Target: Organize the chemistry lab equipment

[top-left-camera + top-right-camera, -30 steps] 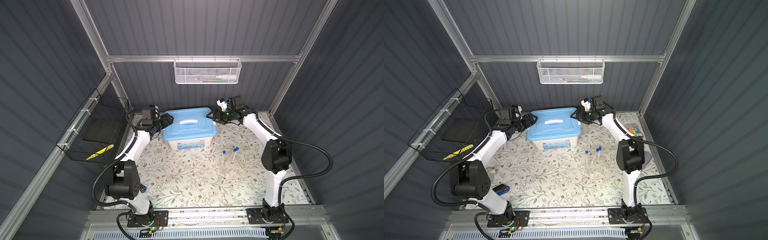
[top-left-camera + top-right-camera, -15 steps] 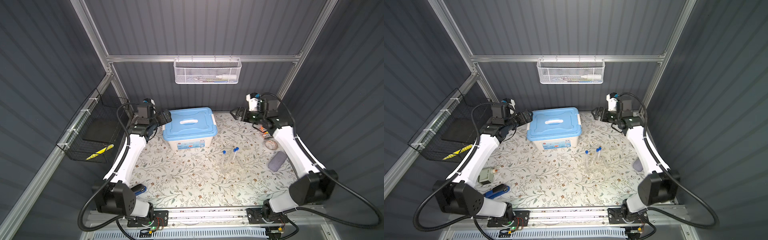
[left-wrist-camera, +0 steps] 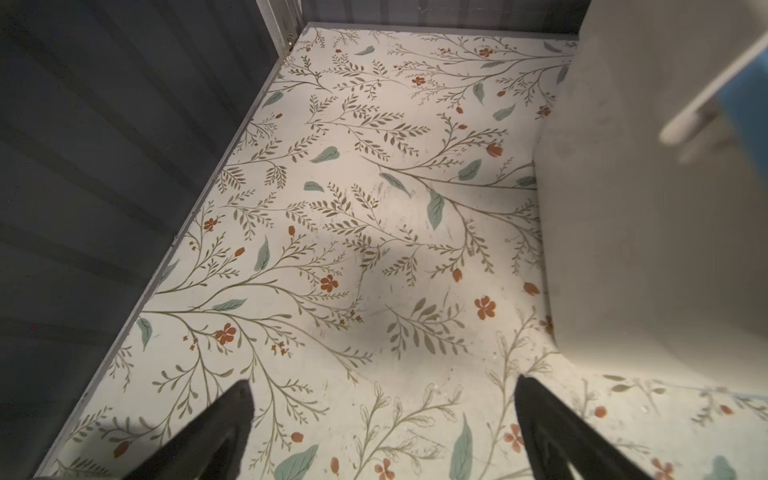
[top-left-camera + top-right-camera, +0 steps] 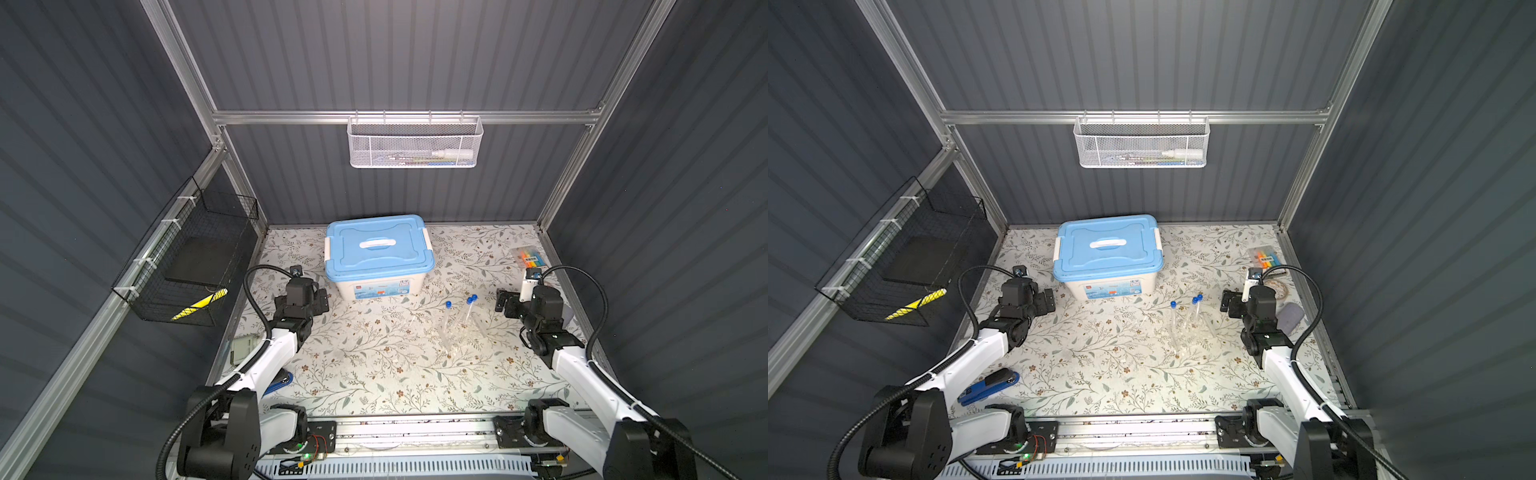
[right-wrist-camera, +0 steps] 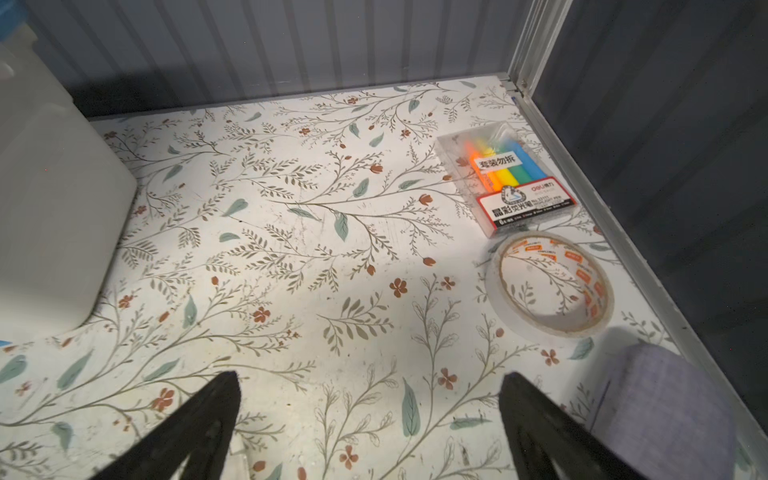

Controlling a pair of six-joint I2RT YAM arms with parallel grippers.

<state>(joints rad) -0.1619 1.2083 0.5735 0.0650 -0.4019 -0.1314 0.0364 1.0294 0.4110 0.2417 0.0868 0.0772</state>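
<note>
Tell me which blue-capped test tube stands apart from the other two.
The lone tube toward the left arm's side. The other two tubes stand close together, their blue caps almost touching, in both top views.

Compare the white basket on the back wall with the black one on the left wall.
The white mesh basket is fine perforated mesh; the black wire basket is an open grid. The white one hangs on the back wall, the black one on the left wall. The white one holds a white bottle; the black one holds a dark flat slab and a yellow-and-black striped piece. Both are open-topped.
</note>
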